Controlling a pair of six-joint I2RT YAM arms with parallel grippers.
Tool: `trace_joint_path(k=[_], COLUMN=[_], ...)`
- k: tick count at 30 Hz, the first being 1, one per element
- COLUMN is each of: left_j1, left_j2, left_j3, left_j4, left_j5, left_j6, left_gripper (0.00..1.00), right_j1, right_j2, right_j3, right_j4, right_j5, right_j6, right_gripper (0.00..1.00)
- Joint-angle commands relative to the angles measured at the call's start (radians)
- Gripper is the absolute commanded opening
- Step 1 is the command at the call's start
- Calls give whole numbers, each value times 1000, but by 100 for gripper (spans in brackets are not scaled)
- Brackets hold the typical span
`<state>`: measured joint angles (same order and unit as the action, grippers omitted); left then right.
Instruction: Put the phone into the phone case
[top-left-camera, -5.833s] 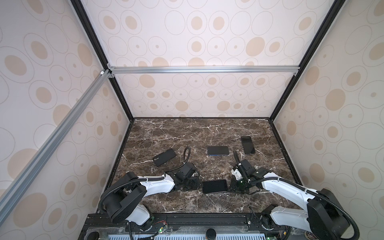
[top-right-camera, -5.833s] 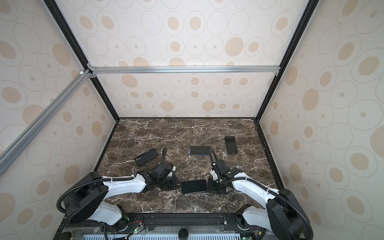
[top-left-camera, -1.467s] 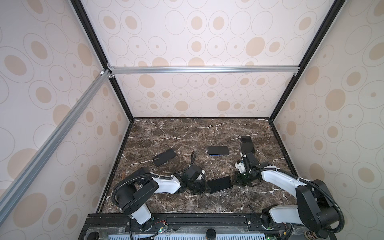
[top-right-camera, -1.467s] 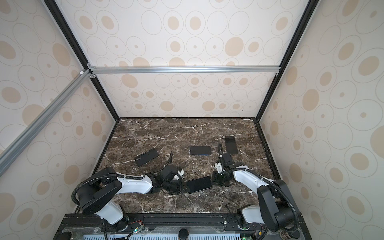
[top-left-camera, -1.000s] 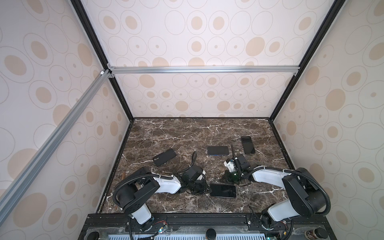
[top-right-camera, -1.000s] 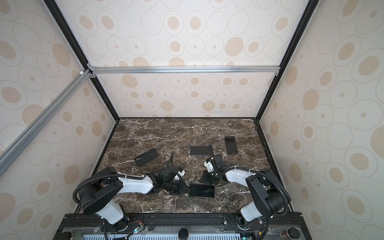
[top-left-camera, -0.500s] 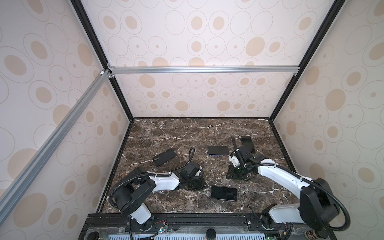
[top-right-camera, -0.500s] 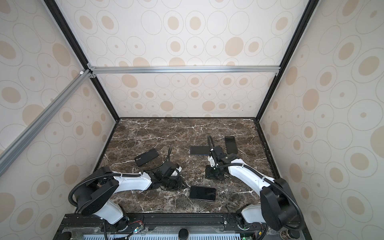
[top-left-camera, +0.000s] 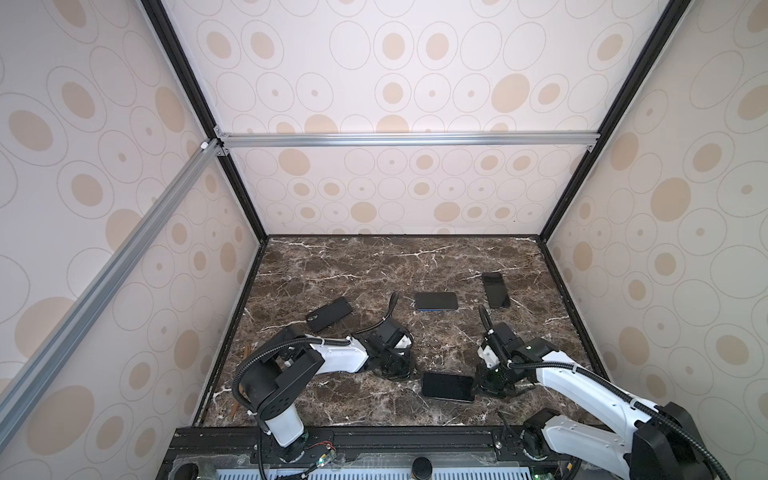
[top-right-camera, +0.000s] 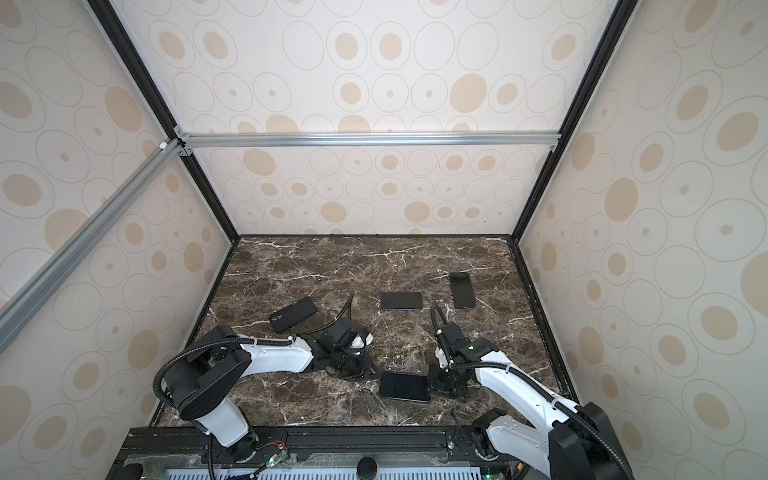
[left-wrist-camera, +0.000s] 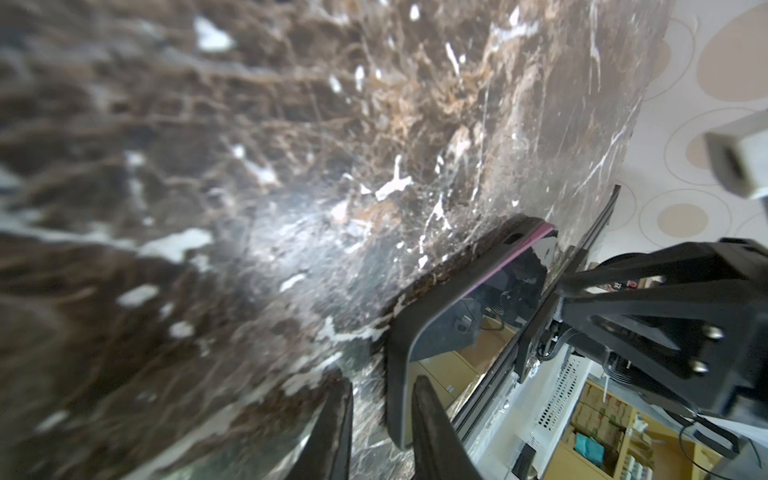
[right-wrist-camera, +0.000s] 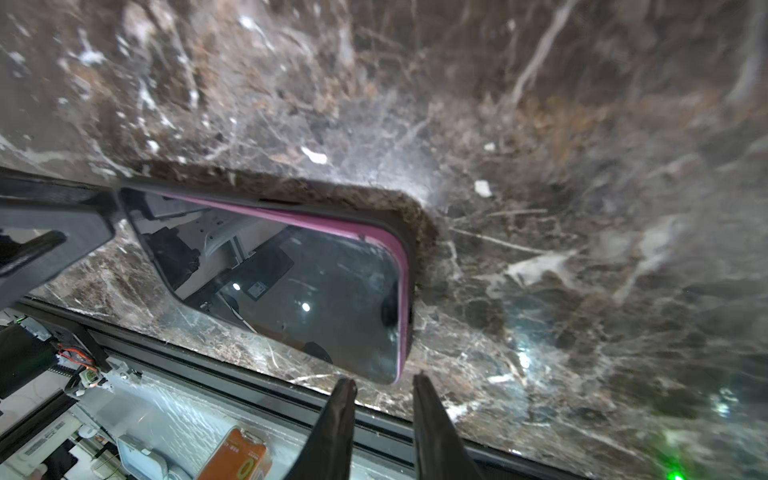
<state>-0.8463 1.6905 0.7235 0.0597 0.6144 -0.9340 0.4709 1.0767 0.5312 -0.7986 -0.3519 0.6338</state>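
Lying flat near the front edge of the marble table (top-left-camera: 374, 266), the phone (top-left-camera: 448, 386) sits inside the black phone case (left-wrist-camera: 397, 365). Its magenta rim shows along the case's lip in the right wrist view. The left gripper (top-left-camera: 408, 371) stands just off the phone's left short edge, jaws a narrow slit apart and holding nothing; whether a fingertip touches the case I cannot tell. The right gripper (top-left-camera: 478, 384) crowds the right short edge, jaws likewise slightly parted and empty, tips just short of the corner. Bare marble separates the phone from the left handset (top-left-camera: 329, 320), middle handset (top-left-camera: 436, 301) and right handset (top-left-camera: 496, 290) farther back. The phone's near long edge runs close to the black front rail (top-left-camera: 374, 436).
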Motion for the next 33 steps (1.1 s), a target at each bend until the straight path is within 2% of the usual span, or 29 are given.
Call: trace_joint_path(k=[1, 8, 12, 19, 26, 29, 33], left_j1=[-6, -5, 9, 126, 244, 294, 357], left_j2=[37, 51, 41, 5, 51, 53, 22], left_j3=[4, 7, -4, -44, 71, 101, 127], left_j4=[-48, -30, -24, -36, -140, -170, -216], left_j5=[13, 31, -7, -84, -124, -153, -199], left_j6=[14, 3, -18, 3, 154, 195, 254], left_gripper=[27, 26, 27, 28, 28, 28, 29], right_j1=[-2, 0, 14, 114, 196, 195, 196], right_j2=[14, 58, 99, 265, 482, 553, 538], right_j3=[-34, -85, -95, -50, 100, 214, 294], right_j4=[17, 170, 289, 515, 676, 639, 522], right_j5=[-29, -117, -148, -163, -130, -85, -26], right_j6=[34, 69, 100, 179, 196, 138, 84], right_gripper=[27, 21, 17, 17, 17, 17, 18])
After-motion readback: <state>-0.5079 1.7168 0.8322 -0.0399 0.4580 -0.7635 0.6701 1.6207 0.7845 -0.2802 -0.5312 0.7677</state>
